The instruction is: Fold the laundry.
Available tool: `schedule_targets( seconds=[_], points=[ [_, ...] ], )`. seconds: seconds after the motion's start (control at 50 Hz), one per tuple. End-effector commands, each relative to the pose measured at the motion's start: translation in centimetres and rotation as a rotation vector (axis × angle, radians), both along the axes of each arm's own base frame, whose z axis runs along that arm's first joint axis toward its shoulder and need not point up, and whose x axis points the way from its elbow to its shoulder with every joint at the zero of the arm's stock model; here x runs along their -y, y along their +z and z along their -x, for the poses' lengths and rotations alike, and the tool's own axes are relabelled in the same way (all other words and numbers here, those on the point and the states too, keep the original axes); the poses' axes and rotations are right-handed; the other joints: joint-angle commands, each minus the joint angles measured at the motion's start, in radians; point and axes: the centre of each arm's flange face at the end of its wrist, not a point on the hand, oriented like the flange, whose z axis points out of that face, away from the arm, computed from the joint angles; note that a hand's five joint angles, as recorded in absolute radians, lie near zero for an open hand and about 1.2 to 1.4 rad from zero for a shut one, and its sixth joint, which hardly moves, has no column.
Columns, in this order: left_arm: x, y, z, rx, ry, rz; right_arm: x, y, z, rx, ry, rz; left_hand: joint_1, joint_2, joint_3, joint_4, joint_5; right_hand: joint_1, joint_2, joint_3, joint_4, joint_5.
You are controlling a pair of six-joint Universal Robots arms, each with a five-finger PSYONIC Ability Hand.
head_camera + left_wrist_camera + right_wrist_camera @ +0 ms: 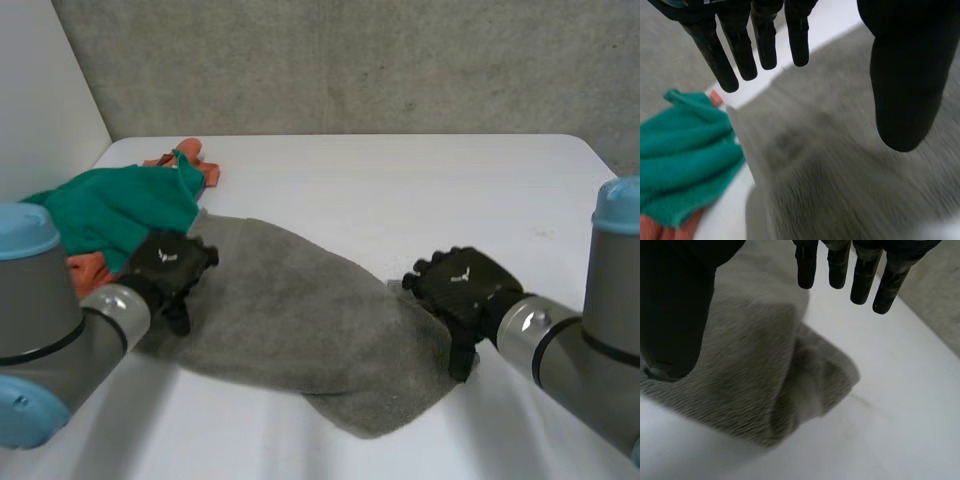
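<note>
In the head view you have a grey towel (300, 320) lying slantwise on the white table (400, 190), stretched between the two hands. Your left hand (170, 268) sits over its far-left end and your right hand (462, 290) over its right edge. A green cloth (110, 205) and an orange cloth (195, 160) are heaped just beyond the left hand. Each hand carries a small white emblem on its back, too small to read. In the left wrist view the left hand (905, 75) is spread, its fingers (740, 50) straight and the thumb held apart, gripping nothing. The towel (840, 165) lies under the palm and thumb, with one corner near the fingertips and the green cloth (685, 150) beside them. In the right wrist view the right hand (675, 305) is likewise spread, its fingers (840, 265) straight. The towel (755, 375) lies under the thumb and palm with its doubled-over end below the fingertips, and bare table (880, 405) lies beyond it.
</note>
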Motion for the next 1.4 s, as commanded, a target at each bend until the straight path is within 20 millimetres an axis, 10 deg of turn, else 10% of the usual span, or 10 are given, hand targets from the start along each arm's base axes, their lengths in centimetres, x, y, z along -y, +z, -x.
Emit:
schedule_targets(
  seconds=[0.02, 0.16, 0.32, 0.42, 0.48, 0.88, 1.1, 1.22, 1.4],
  points=[
    [-1.8, -2.2, -1.5, 0.028, -0.037, -0.117, 0.1, -3.6, 0.6, 0.003, -0.088, -0.046, 0.053, 0.061, 0.055, 0.064, 0.069, -0.012, -0.038, -0.032, -0.050, -0.048],
    [-0.9, -2.7, -2.7, 0.023, 0.008, -0.123, 0.2, -5.6, 0.3, 0.028, -0.102, -0.017, 0.135, 0.143, 0.138, 0.146, 0.151, -0.012, -0.038, -0.032, -0.050, -0.048],
    [0.3, -3.2, -2.7, 0.013, 0.018, -0.056, 0.1, -5.9, -0.6, 0.092, -0.093, 0.039, 0.405, 0.412, 0.407, 0.415, 0.421, 1.147, 1.121, 1.126, 1.109, 1.111],
    [0.5, -3.7, -2.5, 0.020, 0.016, -0.044, 0.2, -4.2, -0.7, 0.123, -0.093, 0.097, 1.032, 1.040, 1.034, 1.043, 1.048, 1.210, 1.184, 1.189, 1.172, 1.173],
    [0.5, -3.3, -2.4, 0.017, 0.017, -0.028, 0.5, -2.4, -0.7, 0.146, -0.094, 0.148, 1.033, 1.041, 1.036, 1.044, 1.049, 1.210, 1.184, 1.189, 1.172, 1.173],
    [-3.4, 15.0, -3.0, -0.356, 0.044, 0.460, 0.5, 13.7, -0.1, 0.182, -0.051, 0.553, 1.033, 1.041, 1.036, 1.044, 1.049, 1.210, 1.184, 1.189, 1.172, 1.173],
    [-1.6, 9.1, -0.9, -0.338, -0.003, 0.179, 5.9, 9.9, -3.4, -0.064, 0.058, 0.471, 1.033, 1.041, 1.036, 1.044, 1.049, 1.170, 1.144, 1.150, 1.132, 1.134],
    [0.0, 5.1, 0.8, -0.294, -0.015, 0.048, 8.5, 6.3, -4.5, -0.117, 0.049, 0.443, 1.033, 1.041, 1.036, 1.044, 1.049, -0.012, -0.038, -0.032, -0.050, -0.048],
    [1.8, 4.4, 0.6, -0.271, 0.081, 0.060, 8.7, 6.0, -3.0, 0.041, -0.139, 0.375, 1.033, 1.041, 1.036, 1.044, 1.049, -0.012, -0.038, -0.032, -0.050, -0.048]
  ],
)
